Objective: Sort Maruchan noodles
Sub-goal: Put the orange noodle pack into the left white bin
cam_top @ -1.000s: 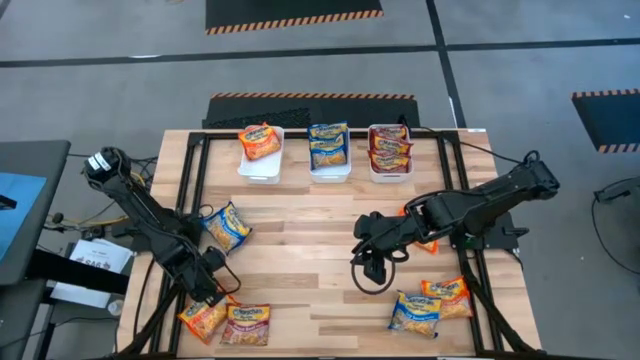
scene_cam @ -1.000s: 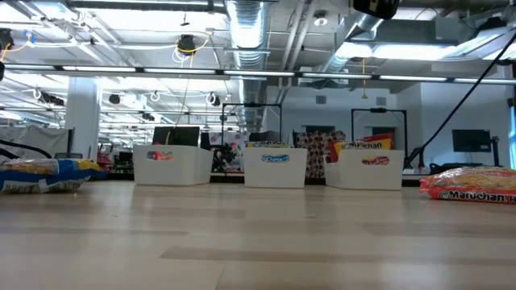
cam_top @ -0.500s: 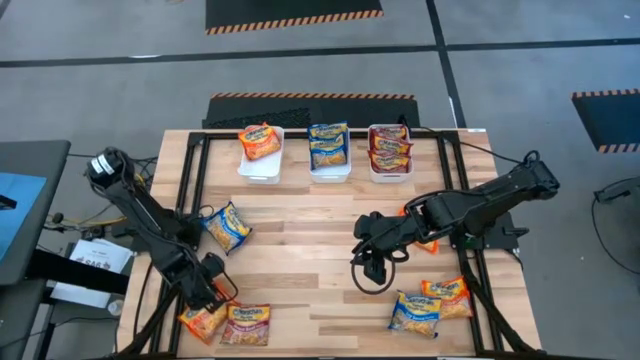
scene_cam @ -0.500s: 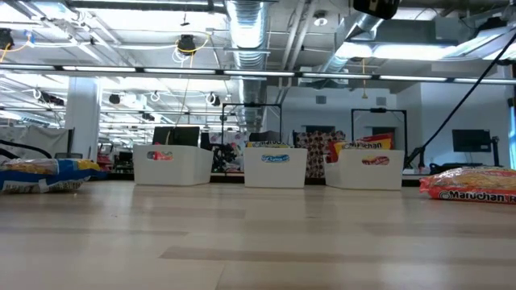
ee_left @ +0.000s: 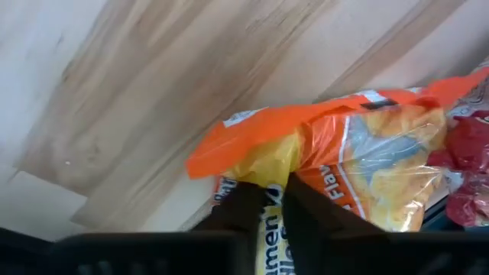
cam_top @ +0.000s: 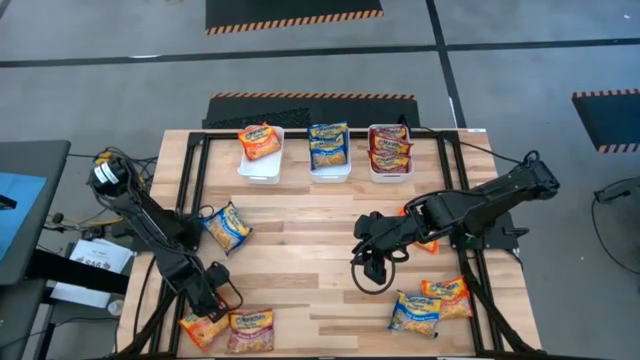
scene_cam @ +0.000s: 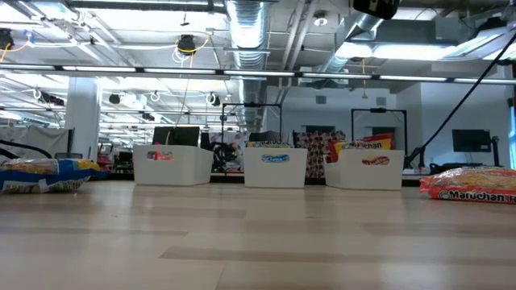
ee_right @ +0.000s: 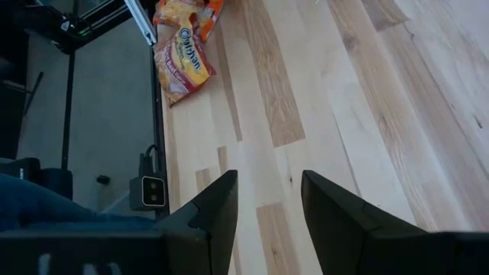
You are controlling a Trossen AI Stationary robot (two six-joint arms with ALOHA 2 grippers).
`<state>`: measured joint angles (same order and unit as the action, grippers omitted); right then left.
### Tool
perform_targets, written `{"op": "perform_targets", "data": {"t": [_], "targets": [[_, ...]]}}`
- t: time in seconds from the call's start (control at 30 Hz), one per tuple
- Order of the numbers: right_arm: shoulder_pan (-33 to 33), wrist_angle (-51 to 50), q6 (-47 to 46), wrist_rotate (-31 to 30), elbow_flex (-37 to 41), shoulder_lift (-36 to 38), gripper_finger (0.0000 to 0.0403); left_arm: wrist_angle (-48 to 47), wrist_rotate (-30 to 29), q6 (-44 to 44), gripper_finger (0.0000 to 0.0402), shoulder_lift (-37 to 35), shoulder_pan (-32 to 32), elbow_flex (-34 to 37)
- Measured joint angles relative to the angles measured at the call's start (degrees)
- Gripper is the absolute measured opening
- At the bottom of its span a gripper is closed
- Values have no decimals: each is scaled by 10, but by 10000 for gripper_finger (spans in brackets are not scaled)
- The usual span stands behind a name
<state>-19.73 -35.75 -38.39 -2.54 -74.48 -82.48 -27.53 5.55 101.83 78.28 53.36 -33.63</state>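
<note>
Two arms work over a wooden table (cam_top: 300,270), largest thing in the high view. Along its far edge stand three white bins: left bin (cam_top: 260,160) with an orange packet, middle bin (cam_top: 329,165) with blue-and-yellow packets, right bin (cam_top: 390,168) with dark red packets. In the low view the same bins stand in a row, each with a label on its front.

Left arm reaches to the near left corner. Left gripper (cam_top: 212,300) sits right at the orange packet (cam_top: 203,323) lying there. In the left wrist view the two dark fingers (ee_left: 244,206) are nearly together, pinching a fold of the orange wrapper (ee_left: 344,153) between them; the packet lies flat on the wood, its pinched edge bunched up at the fingertips. Clamped on the orange packet.

Touching that packet on its right lies a dark red packet (cam_top: 250,327). A blue-and-yellow packet (cam_top: 228,226) lies apart, further back on the left side, also seen at the left edge of the low view.

Right arm hangs over the table's middle right. Right gripper (cam_top: 372,268) hovers above bare wood, jaws apart, nothing between them; right wrist view shows only planks between the fingers (ee_right: 218,210) and a packet well off by the table edge.

Near right corner: a blue-and-yellow packet (cam_top: 415,313) beside an orange one (cam_top: 448,296), overlapping. One more orange packet (cam_top: 426,243) shows partly under the right arm.
</note>
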Motion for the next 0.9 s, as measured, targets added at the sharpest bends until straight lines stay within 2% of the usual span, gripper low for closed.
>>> {"op": "perform_targets", "data": {"t": [0.1,0.37,0.6,0.9], "targets": [[0,0,0,0,0,0,171,-1,-4,-9,9,4,0,0],[0,2,0,-1,0,0,171,-5,-16,-28,2,-12,0,1],[13,3,3,-2,0,0,171,-86,-74,-13,0,-93,-3,4],[59,65,17,13,0,-5,171,-178,-141,-29,0,-210,-52,3]]}}
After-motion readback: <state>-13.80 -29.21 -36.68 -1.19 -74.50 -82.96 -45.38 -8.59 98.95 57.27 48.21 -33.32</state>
